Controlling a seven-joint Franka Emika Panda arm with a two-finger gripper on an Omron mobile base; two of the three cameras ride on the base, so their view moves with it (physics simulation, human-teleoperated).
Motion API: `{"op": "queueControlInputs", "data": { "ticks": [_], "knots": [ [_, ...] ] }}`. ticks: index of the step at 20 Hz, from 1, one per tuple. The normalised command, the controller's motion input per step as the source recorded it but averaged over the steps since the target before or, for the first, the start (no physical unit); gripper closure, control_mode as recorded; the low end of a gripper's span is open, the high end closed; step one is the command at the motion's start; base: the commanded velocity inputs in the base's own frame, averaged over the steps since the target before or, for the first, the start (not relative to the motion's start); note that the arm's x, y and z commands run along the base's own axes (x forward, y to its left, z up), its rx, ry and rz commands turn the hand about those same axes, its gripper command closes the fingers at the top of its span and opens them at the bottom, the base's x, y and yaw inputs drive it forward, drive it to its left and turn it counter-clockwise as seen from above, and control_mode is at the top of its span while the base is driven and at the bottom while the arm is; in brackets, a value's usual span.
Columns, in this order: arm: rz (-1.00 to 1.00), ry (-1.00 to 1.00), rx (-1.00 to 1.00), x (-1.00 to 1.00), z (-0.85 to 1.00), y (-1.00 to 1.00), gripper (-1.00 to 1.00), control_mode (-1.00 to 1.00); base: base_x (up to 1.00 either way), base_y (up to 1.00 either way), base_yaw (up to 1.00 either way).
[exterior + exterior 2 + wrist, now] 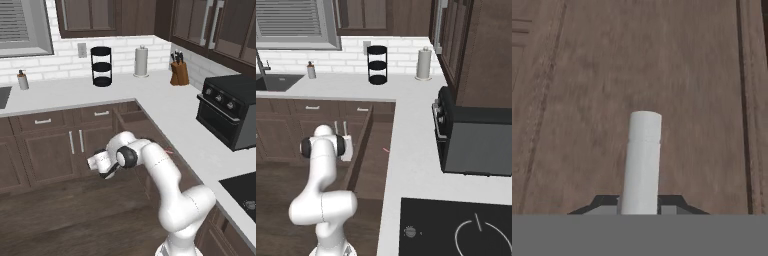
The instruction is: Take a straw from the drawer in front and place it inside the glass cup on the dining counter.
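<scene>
"Which step is this?"

"The fetching. The wide dark-brown wooden drawer (372, 170) stands pulled out under the corner of the white L-shaped wall counter (406, 150). The thin pink-red straw (385, 149) lies on its floor, at about three o'clock from the white arm's two-finger gripper (348, 150)."

"Has it got anything?"

"I cannot tell whether the claw is apart or together. It sits just beside the drawer's front panel, and the pale bar (642, 160) seen from the hand may be the handle (I wouldn't swear to it)."

"So next?"

"I'd say clear the panel, swing over the opening and drop onto a very slim stick."

"Anything in the way?"

"The counter edge, close at three o'clock. The black tiered rack (101, 66), paper-towel roll (141, 61), wooden knife block (177, 72) and black countertop oven (227, 110) stand well apart."
</scene>
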Motion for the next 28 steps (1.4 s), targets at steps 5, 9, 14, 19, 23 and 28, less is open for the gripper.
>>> {"op": "queueControlInputs", "data": {
  "ticks": [5,9,14,19,23,28],
  "knots": [
    [-0.05,-0.02,0.05,-0.48,-0.02,0.56,-1.0,-1.0,0.0,0.0,0.0],
    [-0.09,-0.05,0.09,-0.67,0.0,0.5,-1.0,-1.0,0.0,0.0,0.0],
    [-0.1,-0.14,0.12,-0.62,0.33,0.41,-1.0,-1.0,0.0,0.0,0.0],
    [-0.16,-0.27,0.18,-0.44,0.84,0.08,-1.0,-1.0,0.0,0.0,0.0],
    [-0.28,-0.28,0.25,-0.25,0.9,0.0,-1.0,-1.0,0.0,0.0,0.0],
    [-0.35,-0.32,0.22,-0.21,0.83,-0.06,-1.0,-1.0,0.0,0.0,0.0]
  ]
}}
